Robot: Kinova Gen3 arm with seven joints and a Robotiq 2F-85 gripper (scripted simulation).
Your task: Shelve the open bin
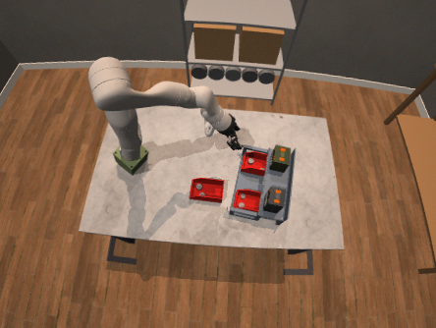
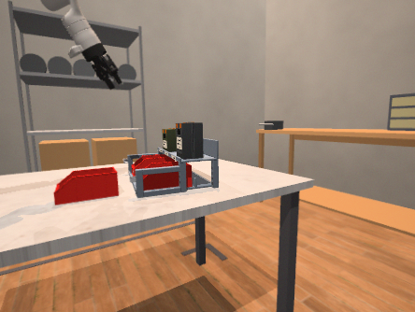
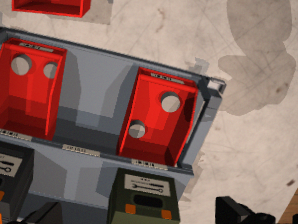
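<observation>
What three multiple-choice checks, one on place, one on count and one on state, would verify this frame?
1. Where is the loose red bin?
A. on the marble table, beside the grey shelf
B. in the gap
C. on the floor

2. How many red bins sit in the shelf?
A. one
B. two
C. three

3. How do the jaws of the gripper stand?
A. shut on the bin
B. shut on nothing
C. open, holding nothing

A: top view shows it apart from the shelf.
B: two bins flank the gap.
C: gripper hangs above the shelf's far corner.
</observation>
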